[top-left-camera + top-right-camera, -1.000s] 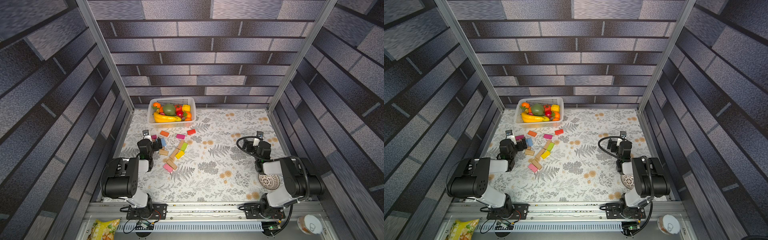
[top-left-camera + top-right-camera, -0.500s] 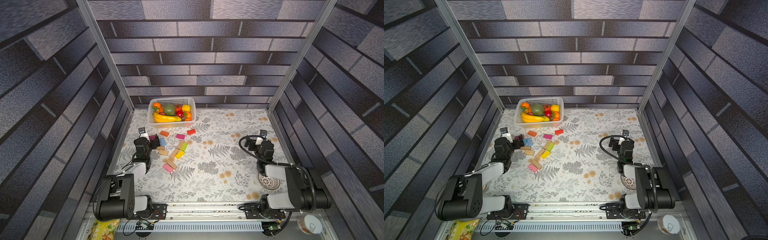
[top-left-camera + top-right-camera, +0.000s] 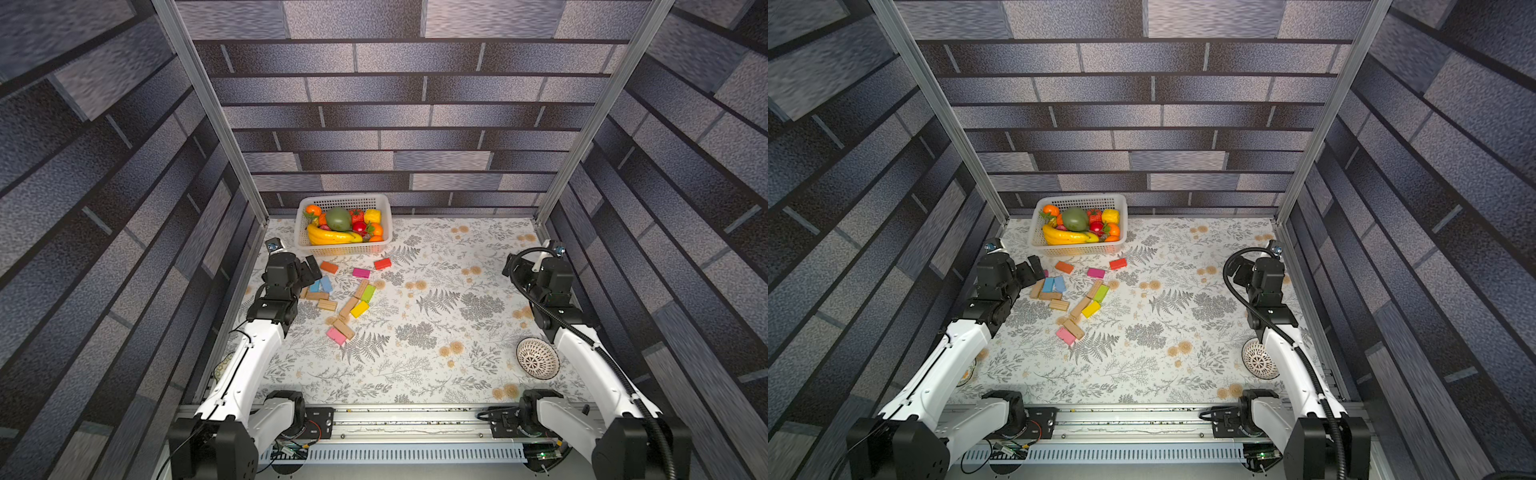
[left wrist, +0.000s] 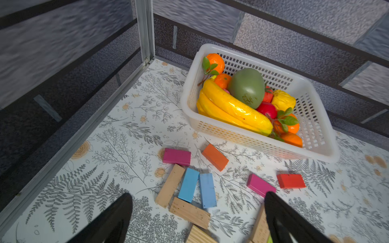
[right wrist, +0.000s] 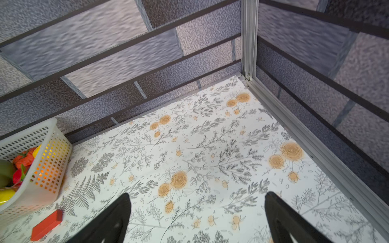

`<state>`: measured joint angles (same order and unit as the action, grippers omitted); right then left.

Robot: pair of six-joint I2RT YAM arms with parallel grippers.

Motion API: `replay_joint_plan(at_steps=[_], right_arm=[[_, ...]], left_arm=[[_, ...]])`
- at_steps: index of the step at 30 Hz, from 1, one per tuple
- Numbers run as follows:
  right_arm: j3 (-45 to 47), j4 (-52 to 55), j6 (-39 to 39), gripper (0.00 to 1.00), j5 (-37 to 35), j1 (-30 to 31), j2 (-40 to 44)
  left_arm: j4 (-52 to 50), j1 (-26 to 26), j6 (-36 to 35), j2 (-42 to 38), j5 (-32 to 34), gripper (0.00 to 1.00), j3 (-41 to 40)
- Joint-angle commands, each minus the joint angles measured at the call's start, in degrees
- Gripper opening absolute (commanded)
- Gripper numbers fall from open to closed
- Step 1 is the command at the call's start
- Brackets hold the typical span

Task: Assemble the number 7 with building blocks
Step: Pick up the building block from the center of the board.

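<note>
Near L tool (image 4: 197, 195), wrist cam, seemingly, shows magenta block (image 4: 176, 156).

Building blocks (image 3: 348, 306) on the table (image 3: 436, 357), just before the basket (image 3: 345, 249)

About fifteen blocks (image 3: 348, 306), one basket (image 3: 343, 249), one bowl (image 3: 537, 358)

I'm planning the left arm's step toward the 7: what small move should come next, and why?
Probably lower the left tool onto the tan block just ahead of it: that tool is open and empty, the blocks lie scattered beside it, and the right tool is far from them.
</note>
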<state>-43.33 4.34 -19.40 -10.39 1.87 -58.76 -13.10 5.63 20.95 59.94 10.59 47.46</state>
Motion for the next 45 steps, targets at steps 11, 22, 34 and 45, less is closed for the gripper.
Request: replay_joint_plan(at_steps=[11, 22, 34, 45], right_arm=[[-16.5, 39.2, -14.2, 0.99, 29.8, 0.3, -5.1], [-16.0, 46.7, -17.2, 0.99, 35.6, 2.5, -9.0], [-14.7, 42.2, -12.8, 0.96, 39.4, 5.0, -17.0], [-24.6, 37.9, -20.6, 0.94, 35.1, 15.9, -27.7]], left_arm=[[-35.4, 12.6, 10.8, 7.1, -13.7, 1.0, 17.0], [-27.8, 18.2, 14.4, 17.7, -24.8, 1.0, 17.1], [-31.4, 26.4, 19.8, 26.7, -19.4, 1.0, 24.6], [-32.8, 16.6, 10.8, 32.9, -24.0, 1.0, 30.7]])
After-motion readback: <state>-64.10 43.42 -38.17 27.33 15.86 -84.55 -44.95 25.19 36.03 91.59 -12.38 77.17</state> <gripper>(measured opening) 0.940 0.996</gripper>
